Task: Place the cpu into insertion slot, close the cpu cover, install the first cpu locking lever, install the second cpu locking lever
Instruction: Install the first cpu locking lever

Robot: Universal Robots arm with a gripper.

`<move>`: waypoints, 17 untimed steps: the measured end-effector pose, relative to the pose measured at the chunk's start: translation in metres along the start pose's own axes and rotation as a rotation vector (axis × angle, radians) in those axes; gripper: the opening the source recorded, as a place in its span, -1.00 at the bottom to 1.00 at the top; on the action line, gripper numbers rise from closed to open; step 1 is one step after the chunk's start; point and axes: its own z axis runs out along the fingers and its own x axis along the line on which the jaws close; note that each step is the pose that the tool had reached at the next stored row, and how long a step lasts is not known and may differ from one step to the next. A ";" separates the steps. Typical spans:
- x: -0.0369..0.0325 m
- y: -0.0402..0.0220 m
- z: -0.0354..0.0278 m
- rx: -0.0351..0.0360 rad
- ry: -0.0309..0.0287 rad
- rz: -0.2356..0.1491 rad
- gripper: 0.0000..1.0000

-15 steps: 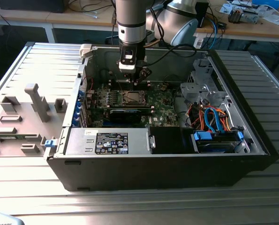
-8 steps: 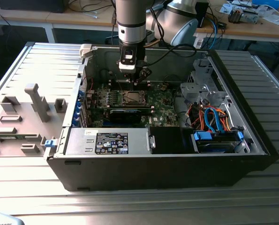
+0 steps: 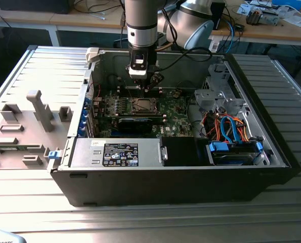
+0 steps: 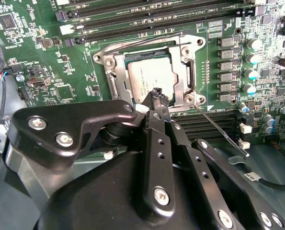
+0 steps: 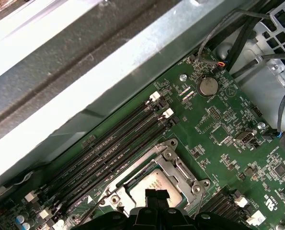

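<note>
Inside the open black computer case (image 3: 175, 174), flat square silver-grey cpu (image 4: 152, 76) sitting in its slot on the green motherboard (image 5: 219, 120), thin silver metal cpu cover (image 4: 189, 79) shut over it, black fingers (image 4: 157, 96) pressed together just above.

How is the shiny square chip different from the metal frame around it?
The cpu is a solid, dull silver square with print on top; the cpu cover is a thin frame with a window cut through its middle. The cpu sits inside, while the cpu cover lies flat over its edges. Both are square, silver metal, and on the green motherboard.
</note>
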 end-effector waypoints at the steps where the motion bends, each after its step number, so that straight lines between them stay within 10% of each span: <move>1: 0.0000 0.0000 0.0000 0.0000 0.0000 0.000 -0.79; 17: 0.0000 0.0000 0.0000 -0.0009 0.0001 -0.009 -0.79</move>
